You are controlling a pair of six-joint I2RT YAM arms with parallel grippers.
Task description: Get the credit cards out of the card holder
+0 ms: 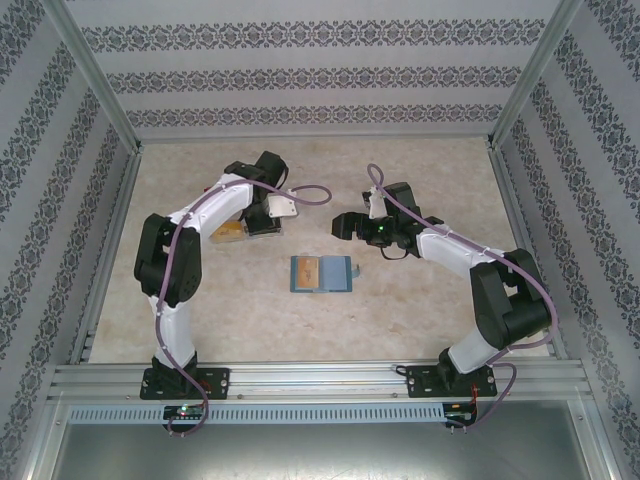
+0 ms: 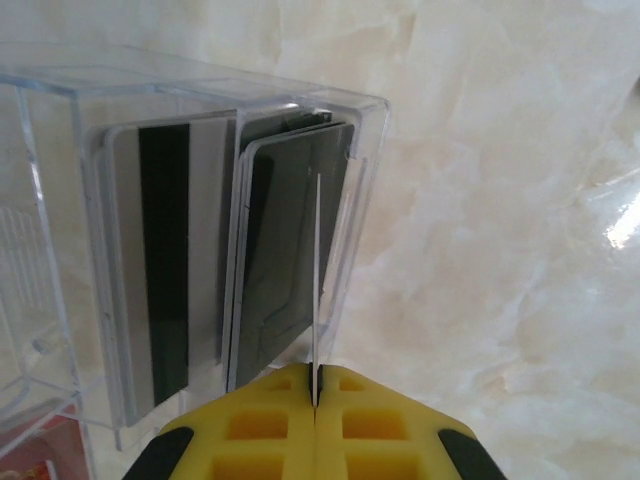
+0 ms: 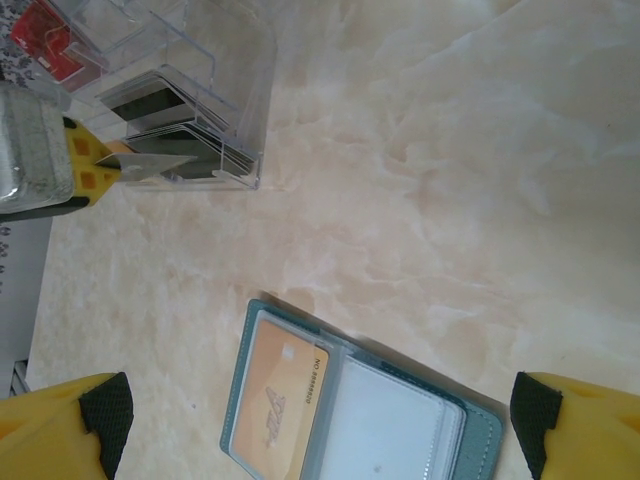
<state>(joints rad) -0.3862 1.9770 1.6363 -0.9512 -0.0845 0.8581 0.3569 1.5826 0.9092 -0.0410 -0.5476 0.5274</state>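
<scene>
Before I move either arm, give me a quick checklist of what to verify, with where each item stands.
1. Left gripper shut on the held card: ok.
2. Held card lined up with a compartment of the clear tray: cannot tell, since the card is seen edge-on.
3. Right gripper open: ok.
4. Card holder lying open and flat on the table: ok.
5. Card holder emptied: not ok. An orange card sits in one panel.
</scene>
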